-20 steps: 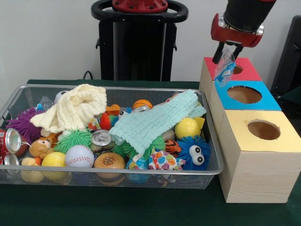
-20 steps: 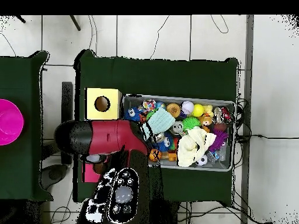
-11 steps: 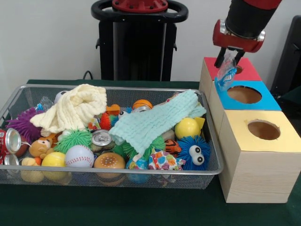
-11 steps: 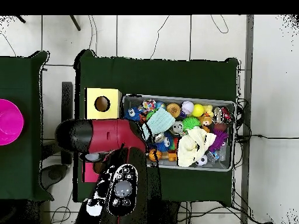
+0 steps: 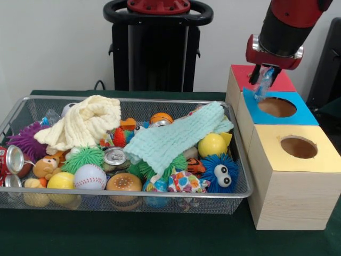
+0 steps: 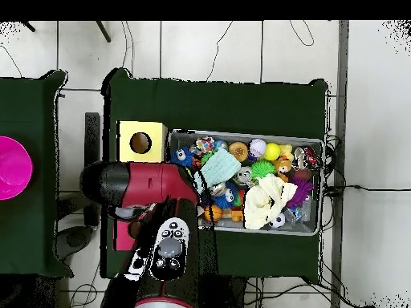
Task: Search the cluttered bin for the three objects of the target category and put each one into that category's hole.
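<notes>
End effector [image 5: 265, 76] pinching a crumpled clear plastic wrapper with blue print [image 5: 262, 85]; wrapper hangs with long axis near vertical, lower end pointing down at the blue-topped box [image 5: 298, 114], just over the near-left rim of its round hole [image 5: 277, 107]; print on wrapper too small to read; wire bin [image 5: 241, 184] of toys sits on the green desk [image 5: 160, 234] beside the boxes.

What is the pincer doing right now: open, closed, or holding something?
Pincer: closed on a crumpled clear plastic wrapper, above the blue box.
</notes>
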Robot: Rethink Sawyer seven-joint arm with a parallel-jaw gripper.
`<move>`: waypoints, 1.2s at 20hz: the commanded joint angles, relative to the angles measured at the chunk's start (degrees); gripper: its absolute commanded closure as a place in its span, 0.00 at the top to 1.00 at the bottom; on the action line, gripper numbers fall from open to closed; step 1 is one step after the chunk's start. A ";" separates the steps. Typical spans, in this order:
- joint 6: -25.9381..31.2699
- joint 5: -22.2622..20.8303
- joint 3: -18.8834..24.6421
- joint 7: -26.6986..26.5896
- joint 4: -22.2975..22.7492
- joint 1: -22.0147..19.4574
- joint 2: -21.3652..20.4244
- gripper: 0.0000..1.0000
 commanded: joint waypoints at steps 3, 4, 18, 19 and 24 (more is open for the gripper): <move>-0.78 7.68 5.74 14.29 0.63 0.69 2.71 0.00; -0.55 7.99 5.67 14.33 0.45 0.94 2.54 0.00; -1.23 8.28 3.11 13.15 -3.81 2.89 2.37 0.00; -1.71 7.81 2.70 12.90 -4.21 2.98 2.20 0.00; -3.15 6.22 1.28 12.30 -5.68 3.35 2.12 0.00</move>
